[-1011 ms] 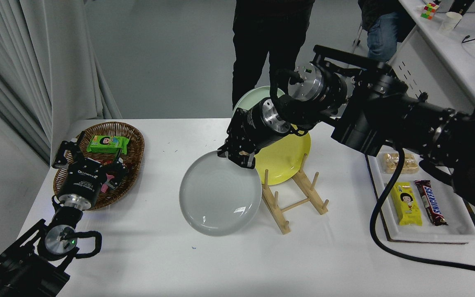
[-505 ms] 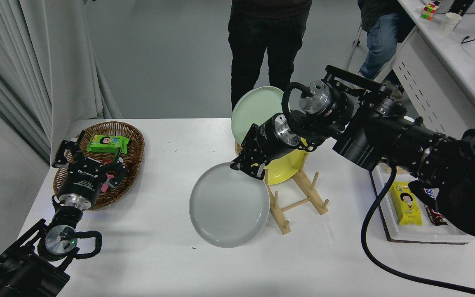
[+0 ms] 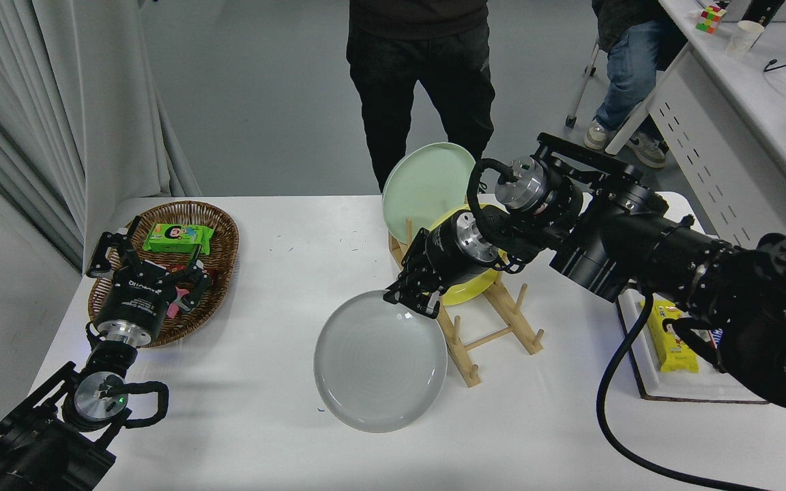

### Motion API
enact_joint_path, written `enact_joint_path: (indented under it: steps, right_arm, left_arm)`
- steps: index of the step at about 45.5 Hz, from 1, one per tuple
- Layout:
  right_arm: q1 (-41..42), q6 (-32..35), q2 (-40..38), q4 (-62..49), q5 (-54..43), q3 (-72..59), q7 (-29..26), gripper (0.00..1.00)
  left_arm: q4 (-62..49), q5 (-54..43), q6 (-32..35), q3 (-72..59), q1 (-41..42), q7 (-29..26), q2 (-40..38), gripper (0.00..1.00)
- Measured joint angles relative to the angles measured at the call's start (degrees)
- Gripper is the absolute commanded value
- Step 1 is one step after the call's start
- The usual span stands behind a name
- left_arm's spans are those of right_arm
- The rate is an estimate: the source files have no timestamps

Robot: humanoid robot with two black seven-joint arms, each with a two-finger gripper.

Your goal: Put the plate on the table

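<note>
The light grey plate is near the middle of the white table, held up at a tilt just left of the wooden rack. My right gripper is shut on the plate's far right rim, the arm reaching in from the right. I cannot tell whether the plate's underside touches the tabletop. My left gripper is parked at the lower left over the basket, fingers spread open, holding nothing.
A wooden plate rack holds a yellow plate and a pale green plate. A wicker basket with a green packet sits at left. A white tray of snacks lies at right. A person stands beyond the table.
My right gripper has carried the grey plate lower and nearer to me, away from the rack, and the plate is still tilted. The person behind has shifted left.
</note>
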Motion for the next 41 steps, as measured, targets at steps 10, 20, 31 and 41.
enact_joint_path:
  steps: [10, 20, 31, 41]
  right_arm:
    - [-0.88, -0.29, 0.01, -0.29, -0.19, 0.05, -0.02, 0.0]
    - [-1.65, -1.37, 0.01, -0.17, -0.2, 0.07, -0.03, 0.0]
    - [-3.2, -1.35, 0.01, 0.1, -0.55, 0.01, -0.04, 0.0]
    - [-4.36, -0.97, 0.01, 0.46, -0.82, 0.0, -0.04, 0.0]
  left_arm:
    - [0.0, 0.0, 0.0, 0.0, 0.0, 0.0, 0.0, 0.98]
    - [0.0, 0.0, 0.0, 0.0, 0.0, 0.0, 0.0, 0.98]
    - [0.0, 0.0, 0.0, 0.0, 0.0, 0.0, 0.0, 0.98]
    - [0.0, 0.0, 0.0, 0.0, 0.0, 0.0, 0.0, 0.98]
